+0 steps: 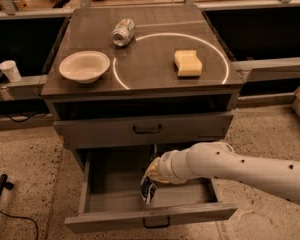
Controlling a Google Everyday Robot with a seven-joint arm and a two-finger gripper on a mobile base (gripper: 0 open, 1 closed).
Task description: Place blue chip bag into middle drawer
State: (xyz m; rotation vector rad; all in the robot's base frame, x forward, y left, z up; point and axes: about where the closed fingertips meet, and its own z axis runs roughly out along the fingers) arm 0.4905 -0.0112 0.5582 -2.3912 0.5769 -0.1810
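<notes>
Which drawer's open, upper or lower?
The lower drawer: pulled out, with the gripper and chip bag inside. The upper drawer is shut.

One camera looked down from above and in front of the cabinet point(155, 64), facing its drawer fronts from fairly near. Its top filled the upper frame; the gripper point(149, 188) sat low at centre, inside the open middle drawer point(190, 215).

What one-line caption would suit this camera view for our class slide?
Gripper and blue chip bag down inside the open middle drawer; bowl, can, sponge on top.
</notes>
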